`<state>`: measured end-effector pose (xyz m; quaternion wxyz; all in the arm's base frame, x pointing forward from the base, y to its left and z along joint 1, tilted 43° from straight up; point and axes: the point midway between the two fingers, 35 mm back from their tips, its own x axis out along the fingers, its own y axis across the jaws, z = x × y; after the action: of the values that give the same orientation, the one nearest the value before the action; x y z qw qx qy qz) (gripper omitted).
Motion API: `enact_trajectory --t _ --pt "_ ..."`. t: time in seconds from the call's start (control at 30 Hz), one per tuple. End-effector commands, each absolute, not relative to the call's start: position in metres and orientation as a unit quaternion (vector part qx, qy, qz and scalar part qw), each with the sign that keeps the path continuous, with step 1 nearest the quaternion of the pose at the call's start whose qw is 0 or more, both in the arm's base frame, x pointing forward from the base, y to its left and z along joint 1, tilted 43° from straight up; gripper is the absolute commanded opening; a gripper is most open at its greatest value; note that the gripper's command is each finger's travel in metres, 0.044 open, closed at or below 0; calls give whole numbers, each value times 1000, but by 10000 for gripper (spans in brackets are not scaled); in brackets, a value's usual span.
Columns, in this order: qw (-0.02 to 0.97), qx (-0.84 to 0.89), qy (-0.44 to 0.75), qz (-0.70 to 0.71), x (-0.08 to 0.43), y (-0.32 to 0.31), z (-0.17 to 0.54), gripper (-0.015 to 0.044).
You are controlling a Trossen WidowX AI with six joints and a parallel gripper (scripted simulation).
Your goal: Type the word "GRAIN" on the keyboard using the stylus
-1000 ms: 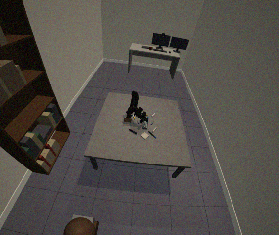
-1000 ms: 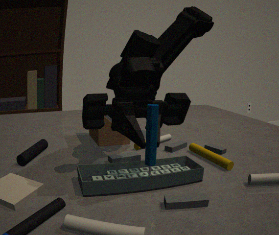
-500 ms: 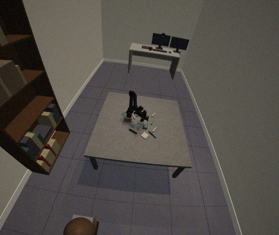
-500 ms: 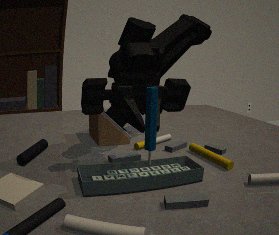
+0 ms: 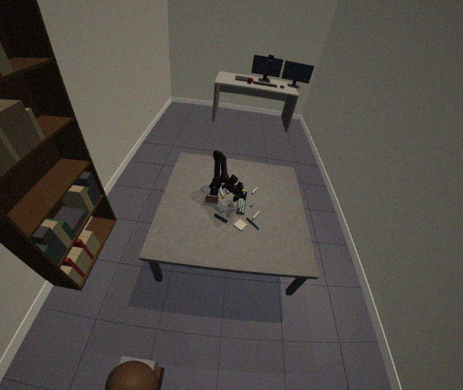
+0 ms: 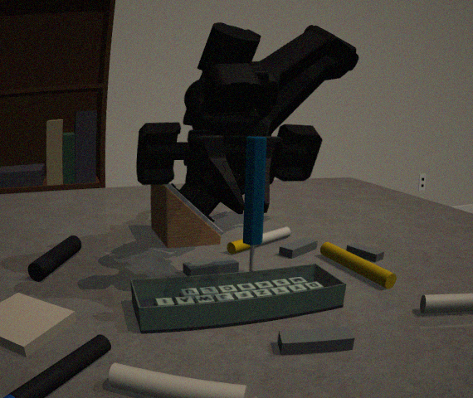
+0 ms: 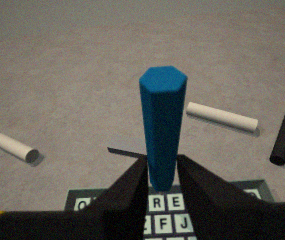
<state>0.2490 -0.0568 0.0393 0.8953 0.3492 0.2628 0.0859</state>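
My gripper [image 5: 239,197] [image 6: 254,207] [image 7: 162,161] is shut on the blue stylus [image 6: 255,171] [image 7: 163,115], which stands upright between the fingertips. In the exterior view the stylus's thin grey tip points down and meets the line of the keyboard's back rim; its very end cannot be made out there. The keyboard [image 5: 240,206] [image 6: 236,313] [image 7: 262,186] is a green tray with rows of pale lettered keys. In the wrist view the keys R [image 7: 156,202] and E [image 7: 175,202] show just below the stylus, with F and J under them; the fingers hide several other keys.
Grey blocks [image 6: 316,341] [image 6: 211,267] lie close around the keyboard. A yellow rod [image 6: 357,264] and a white rod [image 6: 458,302] lie to its right in the exterior view. A cream square block [image 6: 22,318], black rods [image 6: 55,258] and a wooden wedge [image 6: 193,235] are to the left.
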Motion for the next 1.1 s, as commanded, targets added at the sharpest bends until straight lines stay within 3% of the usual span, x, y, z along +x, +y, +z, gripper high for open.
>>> enact_trajectory --t 0.0,0.57,1.07 --pt "895 347 267 87 247 -63 34 0" --pt "896 346 261 90 229 -104 4 0" --pt "897 347 261 90 228 -91 -11 0"
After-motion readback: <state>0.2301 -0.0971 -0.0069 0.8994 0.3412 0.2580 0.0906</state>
